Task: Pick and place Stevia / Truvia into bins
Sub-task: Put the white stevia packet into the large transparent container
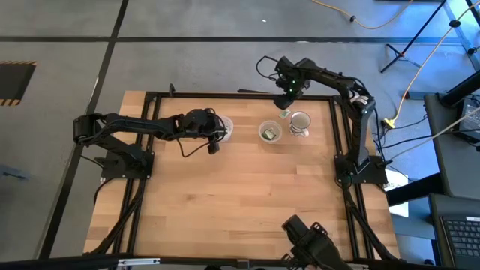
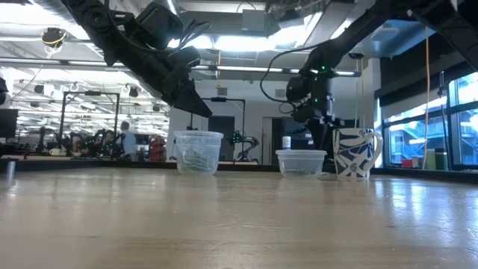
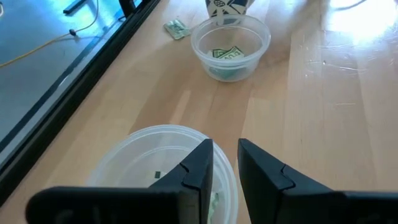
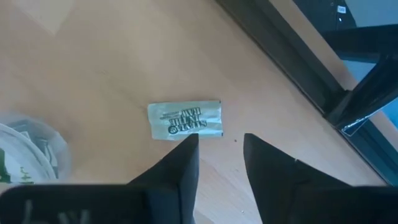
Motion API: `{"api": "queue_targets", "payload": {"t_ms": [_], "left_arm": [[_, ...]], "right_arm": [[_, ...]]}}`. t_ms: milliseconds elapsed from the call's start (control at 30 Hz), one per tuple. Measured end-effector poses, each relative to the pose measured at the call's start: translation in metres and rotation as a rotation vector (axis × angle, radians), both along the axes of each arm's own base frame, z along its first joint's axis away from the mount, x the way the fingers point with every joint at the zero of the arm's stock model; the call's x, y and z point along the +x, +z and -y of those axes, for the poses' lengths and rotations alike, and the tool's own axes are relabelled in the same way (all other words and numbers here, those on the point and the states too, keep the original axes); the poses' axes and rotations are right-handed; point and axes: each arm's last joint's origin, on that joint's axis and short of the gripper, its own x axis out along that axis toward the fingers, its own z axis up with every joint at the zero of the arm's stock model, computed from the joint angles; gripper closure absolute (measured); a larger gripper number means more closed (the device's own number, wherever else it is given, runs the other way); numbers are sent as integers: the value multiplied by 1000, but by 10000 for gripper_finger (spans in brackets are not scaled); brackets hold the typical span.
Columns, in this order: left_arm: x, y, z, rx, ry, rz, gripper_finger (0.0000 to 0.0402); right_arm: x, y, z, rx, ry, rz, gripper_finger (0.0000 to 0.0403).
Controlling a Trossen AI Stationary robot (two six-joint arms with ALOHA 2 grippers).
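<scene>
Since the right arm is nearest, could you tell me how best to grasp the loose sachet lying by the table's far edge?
The sachet lies flat on the wood, so come straight down with the right end effector and pinch across its short width.

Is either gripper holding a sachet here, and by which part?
Neither. The right gripper hangs open above a loose sachet on the table; the left gripper is empty over a cup.

Place: robotics lab or workshop
Floor: grey concrete (image 1: 225, 67) with cables (image 1: 360, 19)
Bench: wooden table (image 1: 232, 195) in a black frame
Background: more rigs and workbenches (image 2: 67, 142), ceiling strip lights (image 2: 246, 41)
Side: keyboard (image 1: 459, 240)
</scene>
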Motion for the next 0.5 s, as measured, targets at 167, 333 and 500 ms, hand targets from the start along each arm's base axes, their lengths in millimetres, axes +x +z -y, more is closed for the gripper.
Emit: {"api": "queue_targets", "payload": {"t_ms": [167, 333, 500], "left_arm": [[0, 0, 0, 0, 1, 0, 334], [0, 0, 0, 15, -9, -6, 331], [0, 0, 0, 21, -12, -8, 330]], "right_arm": [[1, 0, 1, -7, 1, 3, 283], [2, 0, 2, -21, 2, 15, 282], [2, 0, 3, -27, 16, 18, 281]]}}
